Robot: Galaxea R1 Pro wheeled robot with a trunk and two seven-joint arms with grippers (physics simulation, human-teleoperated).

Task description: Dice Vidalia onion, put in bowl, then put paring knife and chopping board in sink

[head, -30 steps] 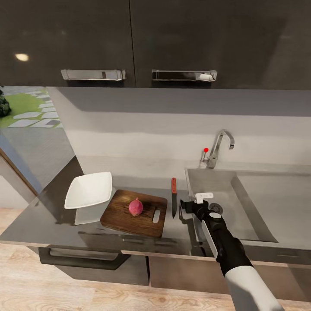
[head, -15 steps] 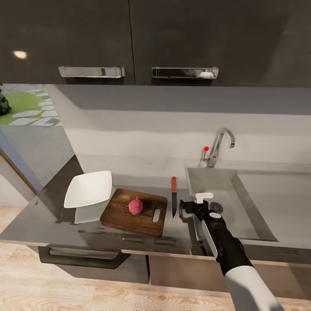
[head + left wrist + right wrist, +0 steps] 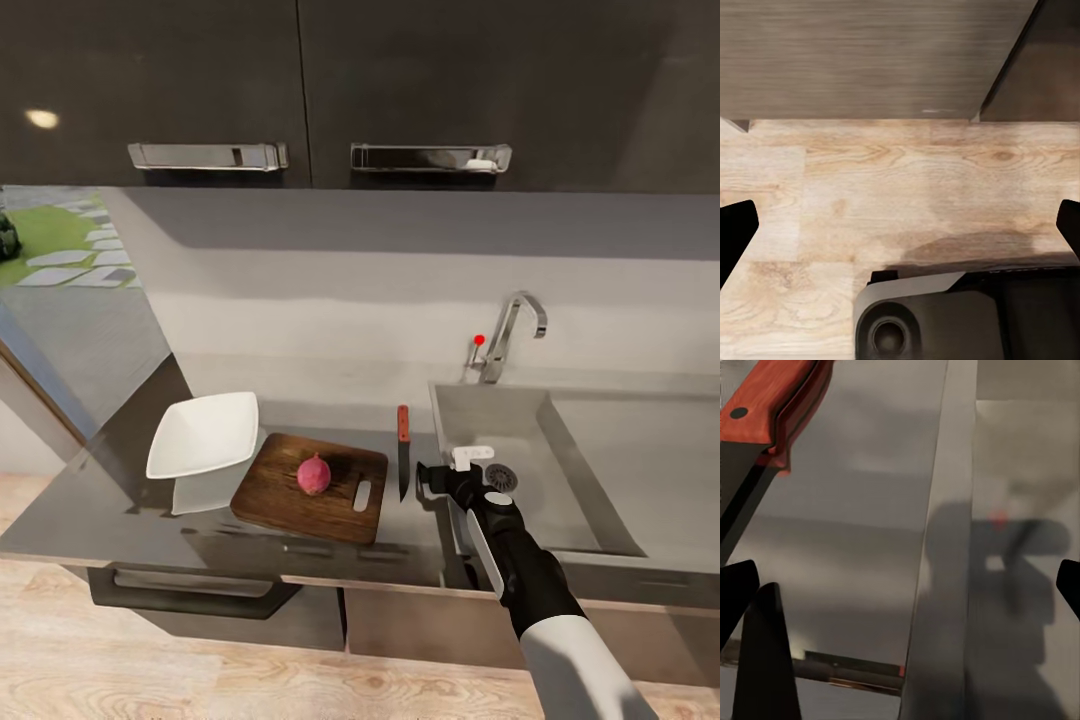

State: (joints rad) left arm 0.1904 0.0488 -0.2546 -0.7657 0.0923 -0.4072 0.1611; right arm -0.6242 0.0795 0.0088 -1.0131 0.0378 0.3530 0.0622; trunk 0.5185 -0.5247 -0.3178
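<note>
Onion (image 3: 314,474) sits on board (image 3: 313,488), mid-counter (image 3: 90,515), w/ white bowl (image 3: 203,434) touching board's far-left corner. Knife (image 3: 403,455) lies flat on counter btwn board and sink (image 3: 560,460), handle toward wall; also seen close in right wrist view (image 3: 754,450). Right gripper (image 3: 445,474) hovers just beside knife blade at sink edge, fingers spread, holding nothing. Left gripper (image 3: 900,232) open, pointing at wood floor (image 3: 870,195).

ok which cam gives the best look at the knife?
Head view: the whole knife lies on the counter between board and sink. Right wrist view shows its red handle and part of the blade close up. Left wrist view faces wood floor.
</note>
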